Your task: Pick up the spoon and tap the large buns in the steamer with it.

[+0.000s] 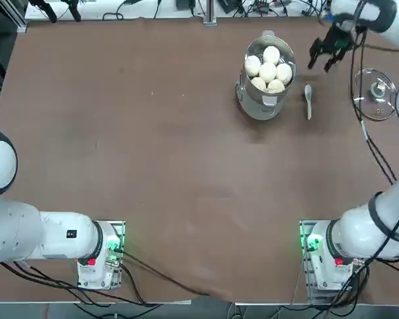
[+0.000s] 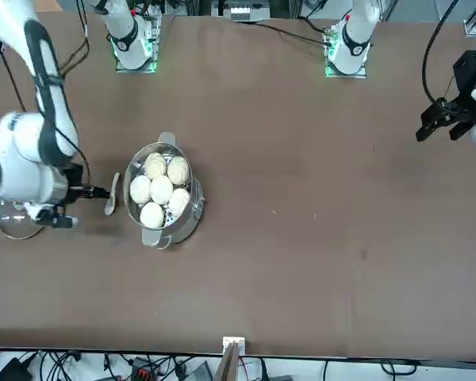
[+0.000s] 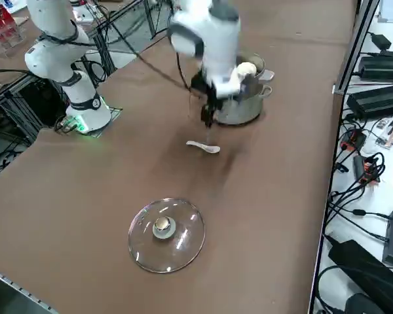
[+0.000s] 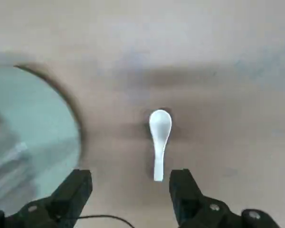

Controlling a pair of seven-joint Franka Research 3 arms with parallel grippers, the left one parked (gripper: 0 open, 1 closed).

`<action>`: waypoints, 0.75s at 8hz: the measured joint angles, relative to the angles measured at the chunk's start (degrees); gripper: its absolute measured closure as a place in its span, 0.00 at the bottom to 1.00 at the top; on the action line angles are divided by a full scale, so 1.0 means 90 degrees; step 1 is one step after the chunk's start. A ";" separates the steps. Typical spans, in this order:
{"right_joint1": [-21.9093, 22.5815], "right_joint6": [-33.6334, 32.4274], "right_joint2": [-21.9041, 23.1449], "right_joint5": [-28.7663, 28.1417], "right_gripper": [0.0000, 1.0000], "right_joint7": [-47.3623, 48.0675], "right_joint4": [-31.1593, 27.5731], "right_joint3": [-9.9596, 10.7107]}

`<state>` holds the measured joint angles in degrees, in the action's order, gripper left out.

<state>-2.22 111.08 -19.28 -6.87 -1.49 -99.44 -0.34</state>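
Observation:
The white spoon (image 1: 308,100) lies flat on the brown table just right of the steamer (image 1: 259,107), a shiny silver pot holding several large buns (image 1: 268,70). My right gripper (image 1: 322,63) hangs open above the table, a little beyond the spoon, with nothing between its fingers. In the wrist view the spoon (image 4: 159,137) lies on the table below and ahead of the open gripper (image 4: 130,185), handle end nearest the fingers. From the side, the gripper (image 3: 207,118) hovers above the spoon (image 3: 204,147), with the steamer (image 3: 239,111) right behind it.
A round glass lid (image 1: 376,93) with a knob lies flat on the table to the right of the spoon. Cables from the right arm trail near it. The table's far edge runs close behind the steamer.

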 joint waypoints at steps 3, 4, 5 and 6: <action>0.0030 -0.0476 0.1061 0.0133 0.00 0.0000 0.0164 0.0026; 0.0024 -0.0774 0.1297 0.0317 0.00 0.0000 0.0249 0.0041; 0.0024 -0.1100 0.1480 0.0462 0.00 0.0000 0.0411 0.0043; 0.0024 -0.1455 0.1620 0.0558 0.00 0.0000 0.0639 0.0043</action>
<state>-2.00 97.99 -4.70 -1.85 -1.49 -93.68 0.05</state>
